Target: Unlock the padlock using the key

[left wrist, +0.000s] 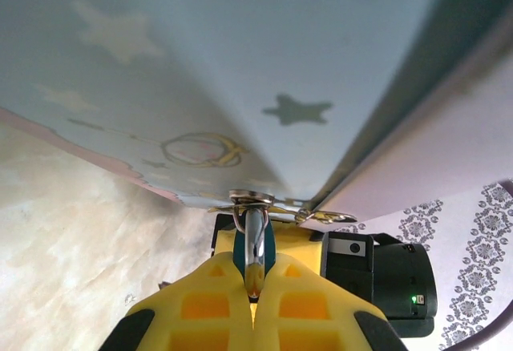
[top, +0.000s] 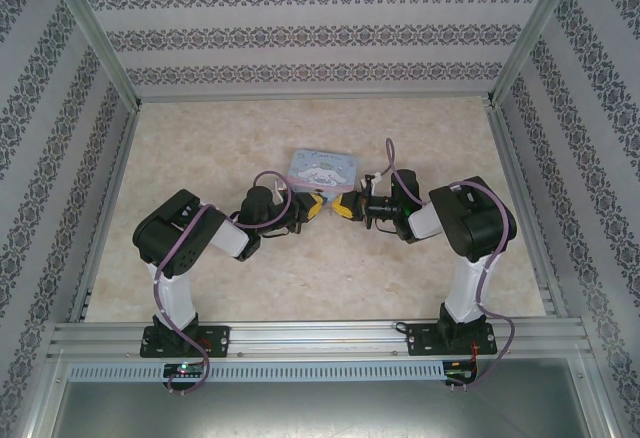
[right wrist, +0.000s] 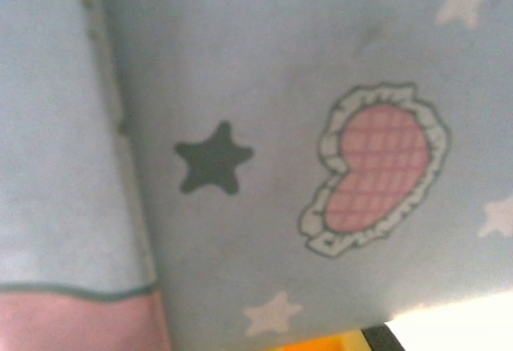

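The padlock (left wrist: 255, 243) is tiny, with a dark teal body and a shiny steel shackle. It hangs from the metal hasp (left wrist: 252, 199) on the front of the pale blue cartoon tin (top: 322, 167). My left gripper (left wrist: 255, 285) is shut on the padlock, its yellow fingers pinching it from below. My right gripper (top: 346, 208) faces it tip to tip just in front of the tin (right wrist: 264, 127), shut. A sliver of its yellow finger (right wrist: 321, 343) peeks under the tin's wall. The key is hidden.
The tin (left wrist: 240, 62) lies mid-table on the beige marbled surface (top: 300, 278). Patterned walls (top: 300, 38) close in the back and both sides. A metal rail (top: 320, 336) runs along the near edge by the arm bases. The right gripper's yellow fingers sit just behind the padlock.
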